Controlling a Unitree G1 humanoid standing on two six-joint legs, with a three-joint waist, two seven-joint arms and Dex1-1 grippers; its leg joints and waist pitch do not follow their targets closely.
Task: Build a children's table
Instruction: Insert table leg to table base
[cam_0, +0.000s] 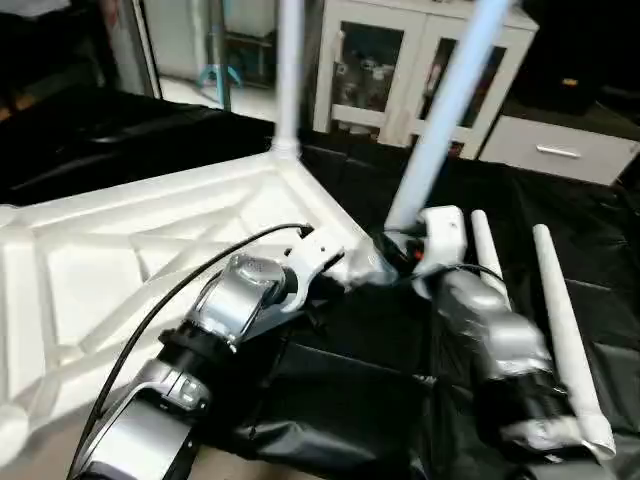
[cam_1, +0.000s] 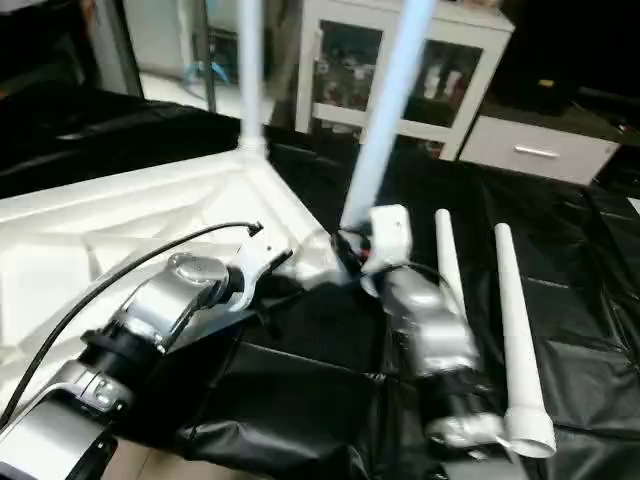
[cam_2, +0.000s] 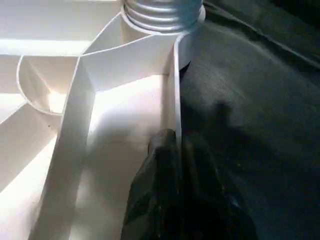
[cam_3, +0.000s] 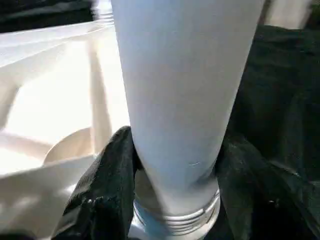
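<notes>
Right gripper (cam_3: 175, 200): clamping the upright leg (cam_0: 440, 120) near its threaded end, turning it in the corner socket
Left gripper (cam_2: 176, 165): pinching the tabletop (cam_0: 120, 260) rim, fingers together, steadying it

The white square top (cam_0: 120, 260) lies upside down on the black cover, its ribbed underside facing up. One white leg (cam_0: 289, 70) stands upright in the far corner socket, and a second leg (cam_0: 445, 110) stands upright at the near corner, its threaded end in the socket. Two more legs (cam_1: 515, 330) lie side by side on the cover, to the right of the top.
</notes>
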